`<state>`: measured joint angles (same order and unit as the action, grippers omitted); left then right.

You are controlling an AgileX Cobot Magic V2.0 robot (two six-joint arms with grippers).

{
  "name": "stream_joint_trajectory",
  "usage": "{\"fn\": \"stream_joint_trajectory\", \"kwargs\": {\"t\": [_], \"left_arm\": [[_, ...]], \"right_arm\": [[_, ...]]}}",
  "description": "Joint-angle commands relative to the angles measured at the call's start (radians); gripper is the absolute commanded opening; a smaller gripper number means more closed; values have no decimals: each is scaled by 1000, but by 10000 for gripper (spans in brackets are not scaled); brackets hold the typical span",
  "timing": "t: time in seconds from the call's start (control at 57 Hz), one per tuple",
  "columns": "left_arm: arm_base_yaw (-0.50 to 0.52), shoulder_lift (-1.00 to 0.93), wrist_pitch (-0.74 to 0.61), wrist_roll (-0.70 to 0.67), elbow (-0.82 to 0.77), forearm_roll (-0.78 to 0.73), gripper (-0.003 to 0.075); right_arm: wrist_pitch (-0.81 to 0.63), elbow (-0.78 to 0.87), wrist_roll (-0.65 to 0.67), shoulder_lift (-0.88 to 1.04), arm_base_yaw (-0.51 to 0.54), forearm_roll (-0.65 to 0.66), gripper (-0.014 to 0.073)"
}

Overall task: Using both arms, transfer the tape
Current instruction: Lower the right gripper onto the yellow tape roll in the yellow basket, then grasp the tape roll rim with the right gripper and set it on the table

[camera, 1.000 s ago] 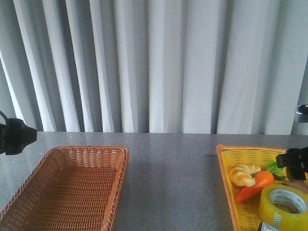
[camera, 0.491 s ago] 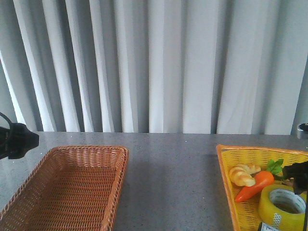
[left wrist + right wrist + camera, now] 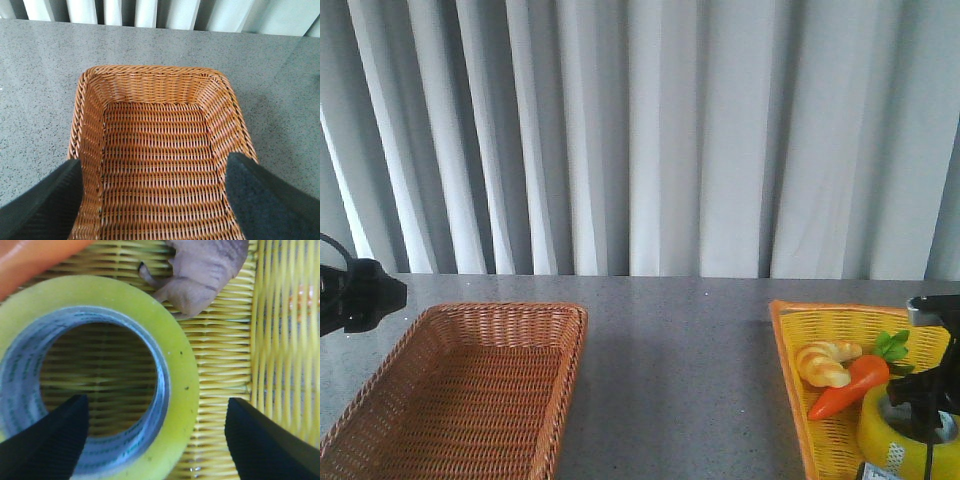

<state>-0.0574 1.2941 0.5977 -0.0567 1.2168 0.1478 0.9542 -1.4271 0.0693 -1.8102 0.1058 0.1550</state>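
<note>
The tape (image 3: 885, 435), a yellow roll with a white printed core, lies flat in the yellow basket (image 3: 840, 318) at the front right. My right gripper (image 3: 932, 395) is low over it and hides part of it. In the right wrist view the tape (image 3: 180, 375) fills the left side. My right gripper (image 3: 157, 440) is open, one finger over the roll's hole and the other outside its wall. My left gripper (image 3: 365, 295) hangs at the far left. In the left wrist view it (image 3: 155, 200) is open and empty above the brown wicker basket (image 3: 90, 130).
The yellow basket also holds a bread toy (image 3: 827, 362), a carrot toy (image 3: 850, 385) and a brownish lump (image 3: 205, 270) next to the tape. The brown wicker basket (image 3: 470, 385) holds nothing. Grey tabletop (image 3: 675, 380) lies between the baskets, curtains behind.
My right gripper has come down from beside the carrot onto the tape and now covers part of it. My left gripper has edged slightly right.
</note>
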Motion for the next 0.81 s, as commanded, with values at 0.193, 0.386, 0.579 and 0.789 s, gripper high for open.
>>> {"fn": "stream_joint_trajectory", "kwargs": {"t": [0.193,0.386,0.579,0.789], "left_arm": [[-5,-23,-78,-8,30,15,555],[-5,-23,-81,-8,30,15,555],[-5,-23,-81,-8,30,15,555],[-5,-23,-79,-8,30,15,555]], "right_arm": [[-34,-84,-9,-23,8,25,428],[-38,-108,-14,-36,8,44,129],[-24,-118,-11,-39,8,94,-8],[16,-187,-13,-5,5,92,-4]]}}
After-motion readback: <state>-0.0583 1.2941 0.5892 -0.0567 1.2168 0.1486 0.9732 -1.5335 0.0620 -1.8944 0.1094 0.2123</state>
